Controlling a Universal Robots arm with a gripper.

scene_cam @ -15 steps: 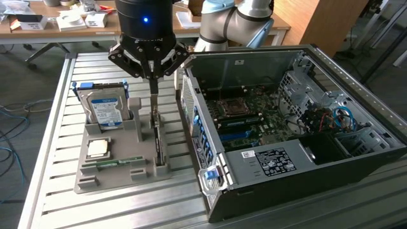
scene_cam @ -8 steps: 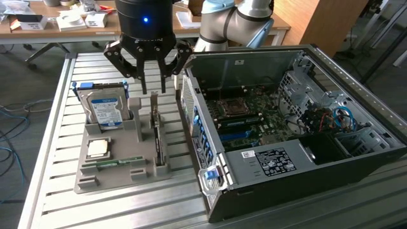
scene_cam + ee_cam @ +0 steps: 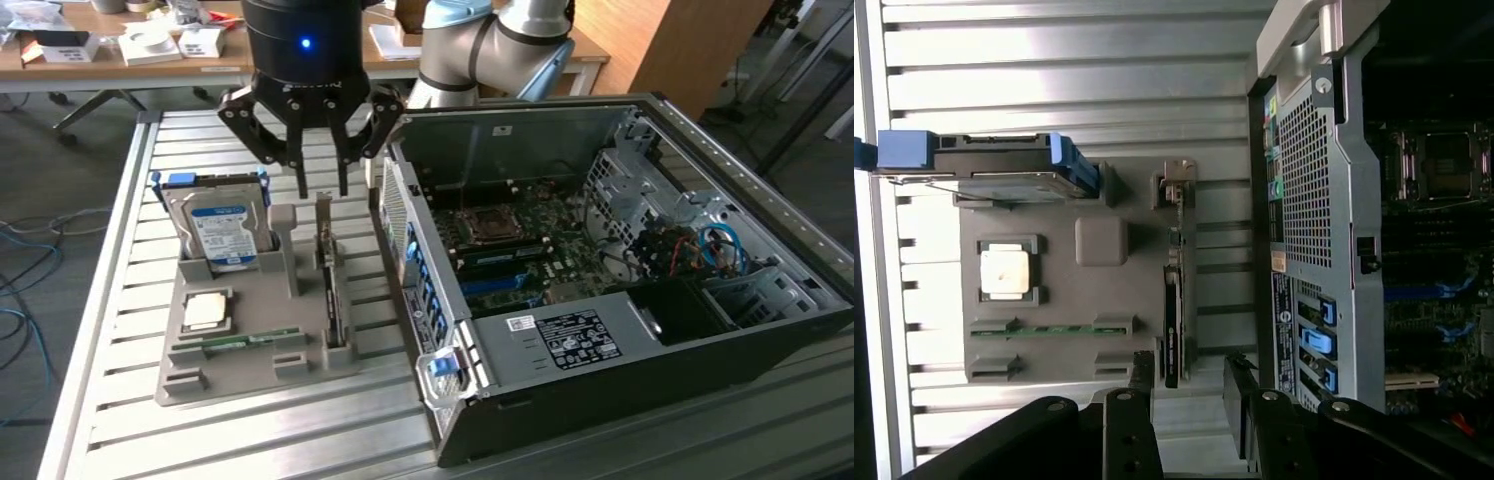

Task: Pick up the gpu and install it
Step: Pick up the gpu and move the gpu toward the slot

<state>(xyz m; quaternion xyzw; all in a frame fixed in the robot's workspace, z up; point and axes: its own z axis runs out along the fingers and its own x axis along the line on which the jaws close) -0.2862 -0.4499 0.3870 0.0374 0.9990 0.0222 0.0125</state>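
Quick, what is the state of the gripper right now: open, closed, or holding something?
Gripper: open, holding nothing; it hangs above the gpu, which stands on edge in the grey holder.

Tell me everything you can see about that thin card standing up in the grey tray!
The gpu is a thin, dark card standing on its edge in a slot of the grey holder tray, beside the open computer case. A grey metal bracket caps one end. Only the tray touches it; the open pincer hangs above it, holding nothing.
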